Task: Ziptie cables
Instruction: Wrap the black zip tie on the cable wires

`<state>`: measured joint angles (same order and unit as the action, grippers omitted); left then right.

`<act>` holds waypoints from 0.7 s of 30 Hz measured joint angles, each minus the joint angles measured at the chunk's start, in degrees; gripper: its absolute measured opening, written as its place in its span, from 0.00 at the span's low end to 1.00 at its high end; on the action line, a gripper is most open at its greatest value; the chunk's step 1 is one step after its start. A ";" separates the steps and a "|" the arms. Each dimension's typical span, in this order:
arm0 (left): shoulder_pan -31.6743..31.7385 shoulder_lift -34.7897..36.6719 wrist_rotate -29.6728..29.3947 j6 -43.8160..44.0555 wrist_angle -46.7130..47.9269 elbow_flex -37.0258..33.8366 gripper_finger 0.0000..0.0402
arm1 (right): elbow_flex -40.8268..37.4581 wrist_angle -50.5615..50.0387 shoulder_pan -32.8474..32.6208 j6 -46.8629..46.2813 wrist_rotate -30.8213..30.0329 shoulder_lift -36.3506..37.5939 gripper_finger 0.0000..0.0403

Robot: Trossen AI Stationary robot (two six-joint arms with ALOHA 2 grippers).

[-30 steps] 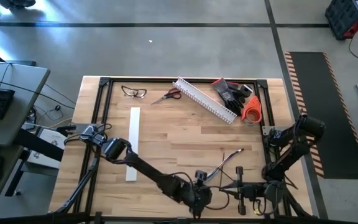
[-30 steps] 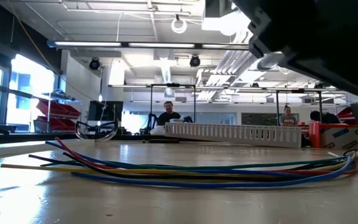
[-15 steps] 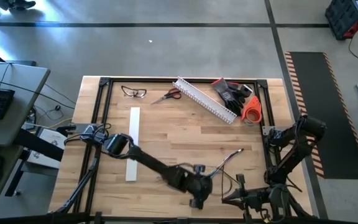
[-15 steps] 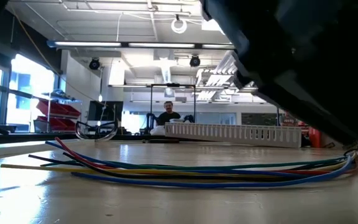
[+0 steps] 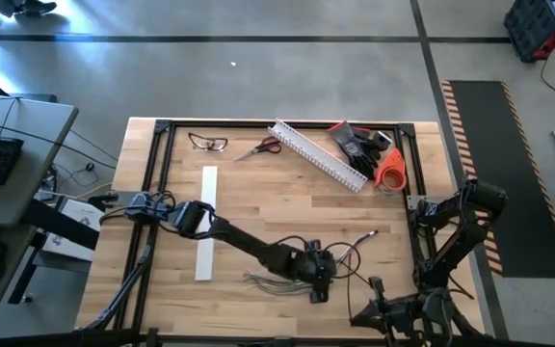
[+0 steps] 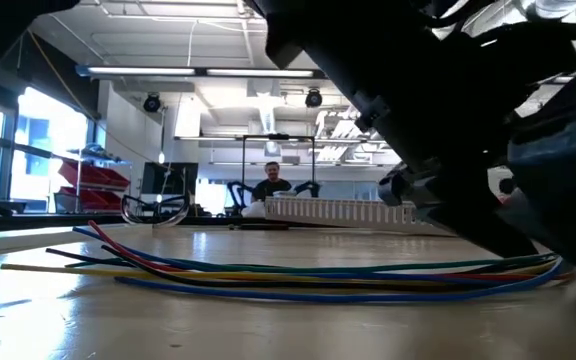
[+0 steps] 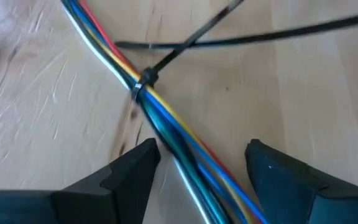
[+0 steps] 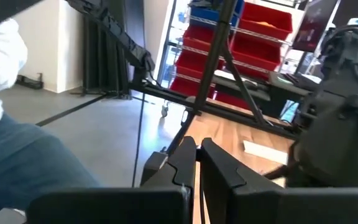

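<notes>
The cables point(image 7: 166, 124) are a bundle of blue, yellow, red and dark wires lying on the wooden table point(image 5: 287, 207). They also show in the low view point(image 6: 318, 275), with splayed ends point(image 5: 263, 281) toward the left. A thin black ziptie point(image 7: 143, 81) is looped round the bundle, and its tail point(image 7: 260, 37) runs off across the wood. My left gripper point(image 7: 202, 149) point(image 5: 320, 287) is open, slanting down over the bundle, with one finger on each side of it. My right gripper point(image 8: 197, 144) point(image 5: 356, 313) is shut near the table's near edge, with the ziptie's tail between its fingers.
At the far edge lie a white slotted channel point(image 5: 318, 154), scissors point(image 5: 260, 147), glasses point(image 5: 207, 143), black gloves point(image 5: 359, 143) and an orange tape roll point(image 5: 390, 169). A white strip point(image 5: 206, 224) lies at the left. A person point(image 6: 271, 183) sits in the room behind.
My left gripper has moved from the near edge toward the far edge and down over the cables, rolling as it went. The cables' splayed left ends now show beside the arm. My right gripper has drawn back toward the near edge.
</notes>
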<state>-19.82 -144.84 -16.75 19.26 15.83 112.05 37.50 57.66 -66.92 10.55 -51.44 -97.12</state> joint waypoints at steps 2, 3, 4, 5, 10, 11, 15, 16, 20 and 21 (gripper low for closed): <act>0.54 -1.13 0.84 1.03 -0.07 0.12 0.55 | 0.00 -0.04 0.25 0.01 1.02 0.00 0.00; 0.84 -1.29 1.13 1.37 0.28 0.12 0.53 | 0.00 -0.06 0.43 -0.01 1.85 0.00 0.00; 1.16 -1.38 2.06 1.49 0.81 0.12 0.49 | 0.00 -0.07 0.68 -0.12 3.06 0.00 0.00; 1.50 -1.76 3.00 1.49 0.98 0.11 0.44 | 0.00 -0.06 0.97 -0.12 4.50 0.00 0.00; 2.96 -1.93 8.55 0.04 -0.97 0.05 0.08 | 0.00 -0.02 2.61 2.33 11.98 0.00 0.00; 3.07 -1.87 9.23 -0.55 -1.44 0.00 0.04 | 0.00 -0.01 2.92 2.97 13.13 0.00 0.00; 3.28 0.27 11.20 -2.69 -1.55 -0.14 0.02 | -0.02 0.65 4.25 6.97 17.56 0.00 0.00; 3.24 1.21 11.28 -3.63 -0.71 -0.30 0.01 | -0.02 1.01 4.47 7.83 18.97 0.00 0.00; 3.19 4.49 12.11 -5.42 1.19 -0.60 0.01 | -0.03 1.30 5.89 9.80 23.99 0.02 0.00; 3.29 5.62 12.41 -5.76 1.24 -0.56 0.00 | -0.04 1.33 6.28 10.36 25.33 0.02 0.00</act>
<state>-16.53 -139.22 -4.34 13.50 17.07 111.48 37.46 59.00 -60.63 20.91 -26.11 -97.10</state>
